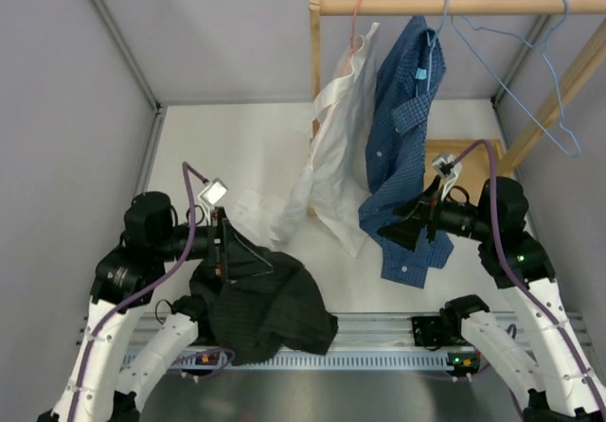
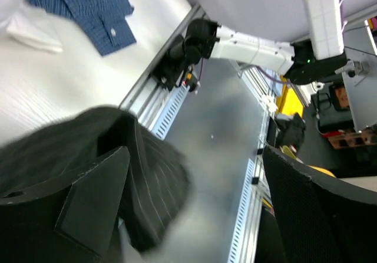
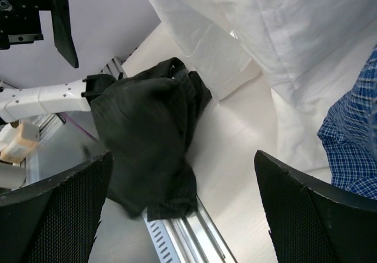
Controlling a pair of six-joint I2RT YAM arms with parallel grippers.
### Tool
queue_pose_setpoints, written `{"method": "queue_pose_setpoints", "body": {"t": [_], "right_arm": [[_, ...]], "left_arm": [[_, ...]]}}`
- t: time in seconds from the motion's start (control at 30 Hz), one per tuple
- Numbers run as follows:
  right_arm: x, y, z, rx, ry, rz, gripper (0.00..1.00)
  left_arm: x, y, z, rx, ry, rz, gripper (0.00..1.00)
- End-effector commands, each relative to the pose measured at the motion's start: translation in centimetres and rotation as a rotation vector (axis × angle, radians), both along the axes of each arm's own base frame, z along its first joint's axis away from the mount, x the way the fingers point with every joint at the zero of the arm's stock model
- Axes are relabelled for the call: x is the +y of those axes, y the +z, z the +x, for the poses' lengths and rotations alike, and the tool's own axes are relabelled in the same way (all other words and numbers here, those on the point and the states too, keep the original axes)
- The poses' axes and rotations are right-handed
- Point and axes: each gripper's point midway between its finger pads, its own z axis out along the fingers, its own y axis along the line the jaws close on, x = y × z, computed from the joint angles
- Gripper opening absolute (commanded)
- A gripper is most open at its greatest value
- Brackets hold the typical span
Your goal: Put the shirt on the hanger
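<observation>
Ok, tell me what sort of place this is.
Likely a lab test cell for clothes handling: grey partition walls, a wooden clothes rail holding hung shirts, and a dark shirt heaped at the table edge.

The shirt (image 1: 260, 304) lies at the table's (image 1: 237, 148) near left, draped over its front edge. Behind, a second shirt (image 1: 336, 129) hangs on the rod (image 1: 492, 5), with a third shirt (image 1: 402, 138) right of it and the hanger (image 1: 572, 148) farthest right.
</observation>
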Motion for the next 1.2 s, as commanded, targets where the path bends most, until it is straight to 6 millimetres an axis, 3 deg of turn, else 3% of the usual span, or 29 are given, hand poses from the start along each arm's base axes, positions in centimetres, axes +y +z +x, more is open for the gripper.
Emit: {"method": "queue_pose_setpoints", "body": {"t": [0.0, 0.13, 0.17, 0.23, 0.27, 0.3, 0.4, 0.6, 0.67, 0.8, 0.9, 1.0, 1.03, 1.07, 1.17], "right_arm": [[0.4, -0.3, 0.9, 0.002, 0.015, -0.034, 1.00], [1.9, -2.6, 0.5, 0.071, 0.080, -0.099, 1.00], [2.6, -3.2, 0.1, 0.070, 0.111, -0.126, 0.99], [2.9, -4.0, 0.2, 0.077, 0.097, -0.157, 0.99], [3.0, -4.2, 0.5, 0.067, 0.085, -0.166, 0.99], [3.4, -4.5, 0.4, 0.070, 0.097, -0.169, 0.99], [4.0, -4.9, 0.9, 0.084, 0.096, -0.177, 0.99], [4.1, -4.9, 1.4, 0.074, 0.071, -0.187, 1.00], [3.9, -4.5, 1.2, 0.056, 0.068, -0.181, 0.99], [3.4, -4.2, 0.8, 0.027, 0.054, -0.176, 0.99], [2.9, -3.7, 0.2, 0.001, 0.050, -0.175, 0.99], [2.3, -3.1, -0.4, -0.026, 0.039, -0.175, 0.99], [2.2, -3.1, -0.5, -0.030, 0.040, -0.178, 0.99], [1.8, -3.0, -0.7, -0.038, 0.031, -0.182, 0.99], [1.4, -2.1, -1.0, -0.063, 0.010, -0.169, 1.00]], "left_arm": [[-0.4, 1.3, -0.2, -0.092, -0.039, -0.017, 0.98], [1.7, -1.3, 5.6, -0.035, 0.248, 0.225, 0.98], [4.9, -4.2, 8.1, 0.016, 0.467, 0.403, 0.98], [9.5, -7.8, 10.4, 0.095, 0.717, 0.636, 0.98], [13.2, -10.3, 11.3, 0.165, 0.886, 0.822, 0.98], [13.7, -12.3, 11.1, 0.219, 0.886, 0.889, 0.98], [10.5, -15.9, 10.4, 0.396, 0.727, 0.877, 0.98], [7.3, -19.2, 9.4, 0.535, 0.681, 0.881, 0.98], [7.0, -20.7, 8.6, 0.577, 0.701, 0.929, 0.98], [3.7, -25.0, 5.4, 0.658, 0.534, 1.035, 0.98], [2.6, -28.1, 3.9, 0.696, 0.473, 1.136, 0.98], [2.1, -27.9, 5.0, 0.633, 0.526, 1.145, 0.48], [1.6, -27.0, 5.6, 0.612, 0.544, 1.108, 0.13], [1.1, -25.5, 6.4, 0.570, 0.558, 1.050, 0.00], [-1.8, -18.7, 9.7, 0.420, 0.562, 0.843, 0.00]]}}
